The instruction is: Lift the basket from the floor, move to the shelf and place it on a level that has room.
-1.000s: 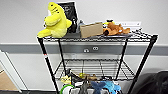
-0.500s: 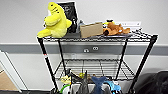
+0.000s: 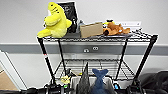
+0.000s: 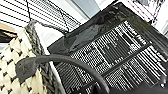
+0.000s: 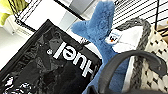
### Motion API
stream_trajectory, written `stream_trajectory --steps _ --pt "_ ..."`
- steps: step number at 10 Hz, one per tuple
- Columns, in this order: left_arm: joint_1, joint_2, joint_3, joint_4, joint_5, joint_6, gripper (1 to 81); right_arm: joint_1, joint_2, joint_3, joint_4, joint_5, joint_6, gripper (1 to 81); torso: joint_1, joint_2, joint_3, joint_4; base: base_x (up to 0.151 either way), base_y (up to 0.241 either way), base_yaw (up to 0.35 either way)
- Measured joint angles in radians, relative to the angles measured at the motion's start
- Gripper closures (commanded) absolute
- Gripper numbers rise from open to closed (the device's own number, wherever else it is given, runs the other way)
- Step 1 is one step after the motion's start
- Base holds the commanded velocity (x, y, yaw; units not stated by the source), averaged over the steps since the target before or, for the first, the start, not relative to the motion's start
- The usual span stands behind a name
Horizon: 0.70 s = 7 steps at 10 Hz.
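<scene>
At the far left of the head view, a yellow plush toy [image 3: 55, 21] sits on the top tier of the shelf [image 3: 47, 62], a black wire rack standing against a pale wall with a grey band. Beside the toy stands a black bag [image 3: 68, 15], then a brown cardboard box [image 3: 91, 29], and further right an orange plush animal [image 3: 115, 28] lies on the same tier. Under it, the level [image 3: 110, 66], a black wire-grid tier, stretches between the posts, bare across its middle and right part. Low in the centre, the basket [image 3: 75, 81] shows its pale rim just in front of that tier, with a dark pointed package [image 3: 84, 80] and a blue plush tail [image 3: 99, 76] standing up out of it. In the left wrist view the basket's woven beige side [image 4: 12, 65] and grey braided edge lie beside a black printed packet [image 4: 112, 50], with a dark curved bar crossing in front. In the right wrist view a glossy black bag with white letters [image 5: 50, 65] leans against the blue plush, and the woven side lies beyond. I cannot tell whether either gripper is open or closed.
</scene>
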Motion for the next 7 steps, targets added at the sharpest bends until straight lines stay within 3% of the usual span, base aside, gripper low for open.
stream_trajectory --steps 7 --pt "-0.235 0.011 0.009 -0.003 0.068 -0.102 81.1 0.215 -0.015 0.023 0.116 -0.065 0.003 81.1 0.001 0.0 0.0 0.0 0.0 0.0 0.0"
